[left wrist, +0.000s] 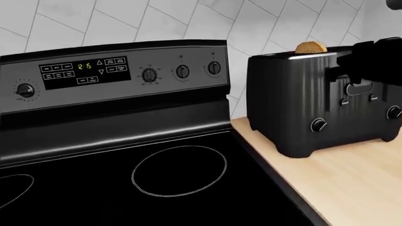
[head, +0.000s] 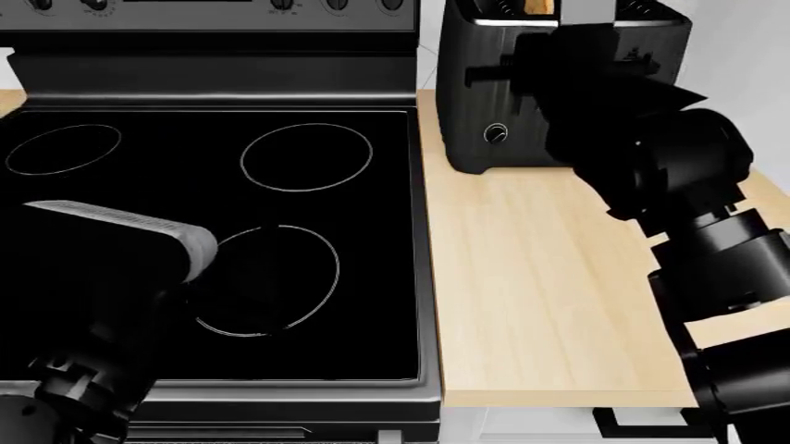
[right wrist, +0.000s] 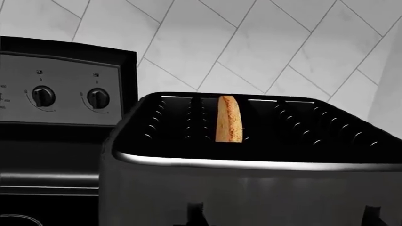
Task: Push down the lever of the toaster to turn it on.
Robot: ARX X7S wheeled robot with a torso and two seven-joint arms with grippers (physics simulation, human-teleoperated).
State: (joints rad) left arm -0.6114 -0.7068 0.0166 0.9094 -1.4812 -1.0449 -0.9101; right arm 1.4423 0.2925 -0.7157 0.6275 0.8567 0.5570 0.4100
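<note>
The black ribbed toaster (left wrist: 285,101) stands on the wooden counter to the right of the stove, with a slice of toast (left wrist: 311,47) sticking up from a slot. A silver-ringed knob (left wrist: 319,125) shows low on its front. My right gripper (left wrist: 361,63) is a black mass pressed against the upper front of the toaster, where a lever sits. Black on black, I cannot separate lever from fingers. From above, the right arm (head: 642,157) covers most of the toaster (head: 475,88) front. The left arm (head: 124,225) hovers over the stovetop, its fingers lost against the black glass.
The black glass stovetop (head: 309,55) with ringed burners fills the left. The stove's control panel (left wrist: 113,70) with knobs rises behind it. Light wooden counter (head: 531,277) stretches in front of the toaster. A tiled wall (right wrist: 251,42) stands behind.
</note>
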